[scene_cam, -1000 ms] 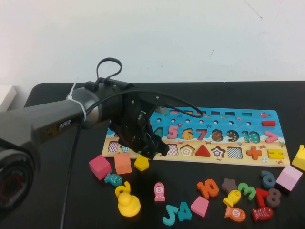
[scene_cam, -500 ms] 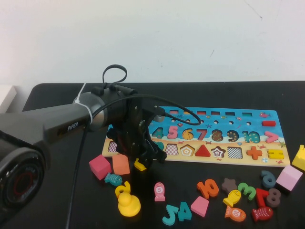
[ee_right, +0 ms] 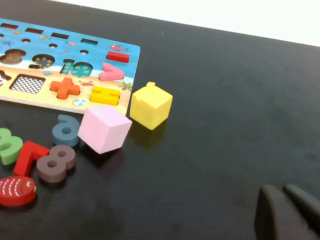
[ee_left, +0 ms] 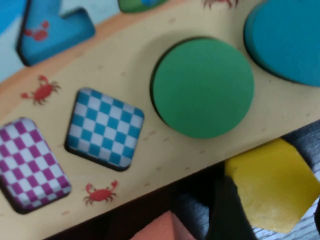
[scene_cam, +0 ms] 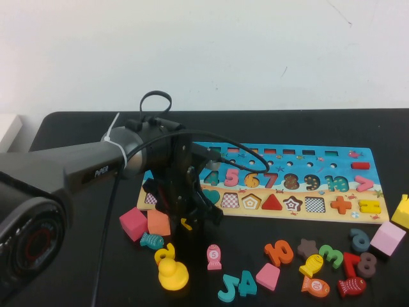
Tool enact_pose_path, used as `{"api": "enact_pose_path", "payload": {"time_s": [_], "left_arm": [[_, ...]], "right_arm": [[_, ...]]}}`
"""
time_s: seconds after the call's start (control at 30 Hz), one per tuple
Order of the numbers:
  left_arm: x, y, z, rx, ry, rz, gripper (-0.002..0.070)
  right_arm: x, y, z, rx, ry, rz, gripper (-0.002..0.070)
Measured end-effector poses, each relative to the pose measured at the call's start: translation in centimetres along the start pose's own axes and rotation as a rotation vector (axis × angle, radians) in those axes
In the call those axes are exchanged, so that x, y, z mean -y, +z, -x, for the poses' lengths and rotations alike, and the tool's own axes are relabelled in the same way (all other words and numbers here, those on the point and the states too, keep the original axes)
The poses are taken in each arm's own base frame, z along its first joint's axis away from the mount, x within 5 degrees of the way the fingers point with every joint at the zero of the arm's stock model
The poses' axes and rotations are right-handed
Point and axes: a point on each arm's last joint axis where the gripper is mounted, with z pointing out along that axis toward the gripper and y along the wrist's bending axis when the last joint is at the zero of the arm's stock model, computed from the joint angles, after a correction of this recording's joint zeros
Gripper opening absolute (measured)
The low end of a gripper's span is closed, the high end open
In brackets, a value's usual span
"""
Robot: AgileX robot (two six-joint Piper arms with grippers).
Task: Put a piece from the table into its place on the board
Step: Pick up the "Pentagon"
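The piece, a yellow pentagon block point(scene_cam: 186, 224), lies on the black table point(scene_cam: 287, 128) just in front of the board point(scene_cam: 323, 216). My left gripper point(scene_cam: 192, 220) stands over it and hides most of it in the high view. In the left wrist view the left gripper point(ee_left: 272, 220) is open, and the pentagon point(ee_left: 272, 190) lies between one dark finger point(ee_left: 225, 215) and the other at the picture's edge. Its place, the five-sided cut-out point(scene_cam: 250, 202), lies open on the sandy strip. The right gripper point(ee_right: 287, 210) is shut and holds nothing, well above bare table.
A pink cube point(scene_cam: 133, 223) and an orange block point(scene_cam: 160, 222) sit close beside the piece. A yellow duck point(scene_cam: 171, 275), a teal fish point(scene_cam: 152, 240) and several loose numbers lie in front. A yellow house block point(ee_right: 151, 105) and a pink cube point(ee_right: 105, 129) stand by the board's right end.
The left gripper has come down and toward the front edge, from over the board's strip to around the yellow pentagon, which it now mostly covers.
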Motion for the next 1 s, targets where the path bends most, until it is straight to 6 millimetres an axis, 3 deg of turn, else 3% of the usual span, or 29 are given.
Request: {"api": "enact_pose_path", "payload": {"time_s": [0.67, 0.83, 1.0], "left_arm": [[0.0, 0.0, 0.1, -0.04, -0.008, -0.003, 0.0307], [0.3, -1.8, 1.2, -0.065, 0.013, -0.016, 0.0306], [1.3, -4.6, 3.5, 0.034, 0.033, -0.097, 0.0306]], "right_arm": [[0.0, 0.0, 0.0, 0.0, 0.0, 0.0, 0.0019], [0.0, 0.0, 0.0, 0.0, 0.0, 0.0, 0.0019], [0.0, 0.0, 0.0, 0.0, 0.0, 0.0, 0.0018]]}}
